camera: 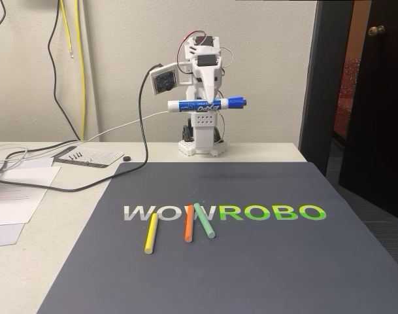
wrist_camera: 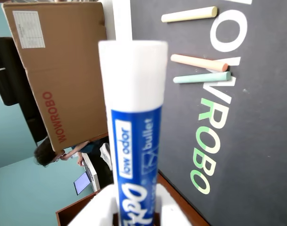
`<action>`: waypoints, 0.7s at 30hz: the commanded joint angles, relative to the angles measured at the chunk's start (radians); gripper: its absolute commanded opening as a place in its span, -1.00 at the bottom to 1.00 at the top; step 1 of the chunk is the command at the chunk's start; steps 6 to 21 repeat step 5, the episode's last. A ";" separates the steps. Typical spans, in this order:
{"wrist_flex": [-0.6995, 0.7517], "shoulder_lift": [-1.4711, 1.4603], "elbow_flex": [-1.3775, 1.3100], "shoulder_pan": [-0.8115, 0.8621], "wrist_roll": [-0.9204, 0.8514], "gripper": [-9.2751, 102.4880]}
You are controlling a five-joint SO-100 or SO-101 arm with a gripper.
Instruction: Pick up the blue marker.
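The gripper (camera: 207, 99) was clamped on the blue marker (camera: 206, 103), holding it level and high above the mat (camera: 264, 261), so the pick looked done. Far below it lay the yellow (camera: 150, 233), orange (camera: 189, 223) and green (camera: 204, 220) sticks, untouched because none was wanted.

One blue marker (camera: 206, 104), three thin sticks: one yellow stick (camera: 150, 233), one orange stick (camera: 189, 223), one green stick (camera: 204, 220), one mat (camera: 264, 261)

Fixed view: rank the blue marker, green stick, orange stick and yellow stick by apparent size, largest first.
1. blue marker, longest and thickest though farthest away, held in the end effector.
2-4. yellow stick, green stick and orange stick look about alike; no ranking.
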 commanded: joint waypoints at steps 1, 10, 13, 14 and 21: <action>-0.012 -0.002 -0.006 -0.003 -0.002 -0.83; -0.012 -0.009 -0.006 -0.005 0.006 -0.83; -0.012 -0.009 -0.006 -0.005 0.006 -0.83; -0.012 -0.009 -0.006 -0.005 0.006 -0.83; -0.012 -0.009 -0.006 -0.005 0.006 -0.83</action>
